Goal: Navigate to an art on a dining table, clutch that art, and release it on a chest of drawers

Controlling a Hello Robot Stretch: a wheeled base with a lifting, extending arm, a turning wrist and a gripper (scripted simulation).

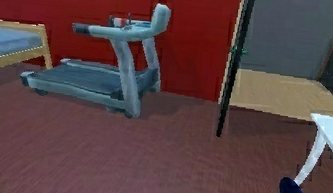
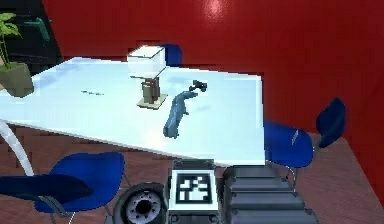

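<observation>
1 of the 3 steps looks about done: the robot stands alongside the white dining table (image 2: 60,105), so the drive seems finished or close to it, while the grab and the drop on a chest of drawers are both left. 2 things at the upper middle of the arm side view could be the art: a white-topped piece on a brown stand (image 2: 149,75) and, just right and lower, a long curved blue-grey figure (image 2: 179,113) lying on the tabletop; I cannot tell which is meant. At that view's bottom edge, left of a white marked square (image 2: 192,191), the dark round part is a wheel of the base; the gripper is not in view, so the state of its fingers cannot be told, nor whether it holds anything. The arm side view gives the tabletop, a potted plant (image 2: 12,65) at upper left and blue chairs (image 2: 290,142); the forward view gives a treadmill (image 1: 107,64) against a red wall (image 1: 195,37), a bed (image 1: 9,43) at left, a doorway (image 1: 284,45) at upper right and the table's white corner at lower right
</observation>
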